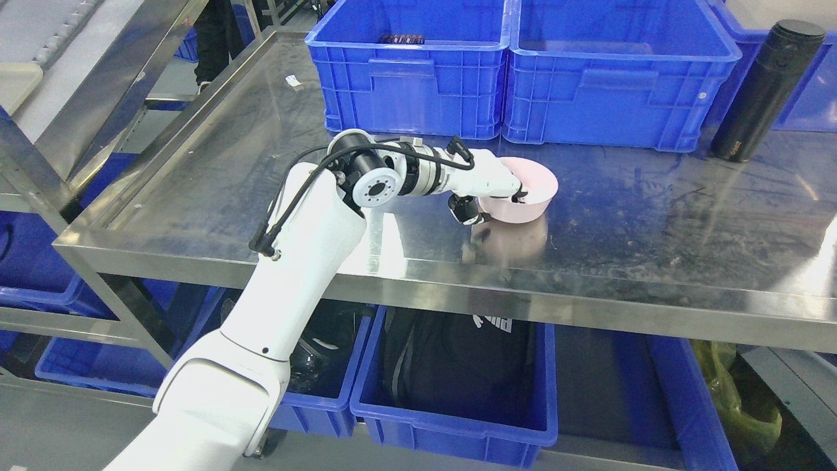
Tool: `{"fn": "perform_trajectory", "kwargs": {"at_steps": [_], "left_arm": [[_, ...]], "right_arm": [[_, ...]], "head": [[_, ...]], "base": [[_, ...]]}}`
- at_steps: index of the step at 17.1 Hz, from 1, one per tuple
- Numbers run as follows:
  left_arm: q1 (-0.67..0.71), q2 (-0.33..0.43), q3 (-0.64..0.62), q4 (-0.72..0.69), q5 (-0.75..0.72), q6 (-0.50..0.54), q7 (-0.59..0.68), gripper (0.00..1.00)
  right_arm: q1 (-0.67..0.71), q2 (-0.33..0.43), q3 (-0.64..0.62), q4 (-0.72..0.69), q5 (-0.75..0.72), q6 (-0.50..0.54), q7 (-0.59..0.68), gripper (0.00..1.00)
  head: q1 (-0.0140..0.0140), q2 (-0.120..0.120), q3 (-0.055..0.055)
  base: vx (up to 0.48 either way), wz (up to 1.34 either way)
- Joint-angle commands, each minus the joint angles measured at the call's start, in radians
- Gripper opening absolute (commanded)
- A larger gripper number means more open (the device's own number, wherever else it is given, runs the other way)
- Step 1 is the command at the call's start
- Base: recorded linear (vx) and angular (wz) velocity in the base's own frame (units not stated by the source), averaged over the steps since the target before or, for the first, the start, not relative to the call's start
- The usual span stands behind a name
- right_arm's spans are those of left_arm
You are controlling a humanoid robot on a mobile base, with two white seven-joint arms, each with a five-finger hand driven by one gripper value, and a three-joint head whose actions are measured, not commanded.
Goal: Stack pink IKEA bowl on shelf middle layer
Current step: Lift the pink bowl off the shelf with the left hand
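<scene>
Pink bowl [523, 190], blue crates [409, 65], black flask [765, 91]

2 blue crates [409, 69] at rear | black flask [765, 88] upright, far rt | blue bins [458, 392] below w/ black bag [458, 360]

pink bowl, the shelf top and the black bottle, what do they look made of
Pink bowl: likely plastic, with a smooth, matte, even colour and a soft sheen.
Shelf top: stainless steel by the look, brushed and scuffed; it mirrors the bowl.
Black bottle: matte black cylinder, possibly coated metal; cannot tell for sure.
</scene>
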Motion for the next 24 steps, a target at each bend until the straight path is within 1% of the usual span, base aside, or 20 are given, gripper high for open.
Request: {"fn": "perform_trajectory", "kwargs": {"at_steps": [1,6,9,10,13,15,20,24], "left_arm": [[-0.012,0.014,0.218,-0.041,0.104,-0.127,0.007,0.00],[-0.012,0.014,0.319,-0.104,0.127,-0.178,0.030,0.00],[-0.011,0.014,0.396,-0.153,0.245,-0.252,0.050,0.00],[-0.006,0.014,0.410,-0.158,0.268,-0.252,0.049,0.00],[0.044,0.014,0.398,-0.205,0.299,-0.252,0.052,0.00],[0.087,0.014,0.350,-0.242,0.327,-0.252,0.058,0.00],[0.204,0.014,0.251,-0.261,0.345,-0.252,0.084,0.00],[0.223,0.014,0.264,-0.264,0.345,-0.252,0.089,0.00]], "right_arm": [[0.000,-0.017,0.005,-0.017,-0.001,-0.001,0.000,1.00],[0.000,-0.017,0.003,-0.017,0.001,-0.001,0.000,1.00],[0.000,-0.017,0.003,-0.017,0.001,-0.001,0.000,1.00],[0.000,-0.017,0.005,-0.017,0.001,-0.001,0.000,1.00],[0.000,-0.017,0.005,-0.017,0.001,-0.001,0.000,1.00],[0.000,-0.017,0.005,-0.017,-0.001,-0.001,0.000,1.00],[0.000,-0.017,0.005,-0.017,-0.001,-0.001,0.000,1.00],[0.000,-0.017,0.005,-0.017,-0.001,-0.001,0.000,1.00]], "head": [[0.0000,0.000,0.000],[0.0000,0.000,0.000],[0.0000,0.000,0.000],[0.0000,0.000,0.000],[0.0000,0.000,0.000],[0.0000,0.000,0.000],[0.0000,0.000,0.000],[0.0000,0.000,0.000]], "base": [[0.000,-0.02],[0.000,0.00],[0.000,0.00],[0.000,0.00],[0.000,0.00],[0.000,0.00],[-0.006,0.04],[-0.033,0.34]]}}
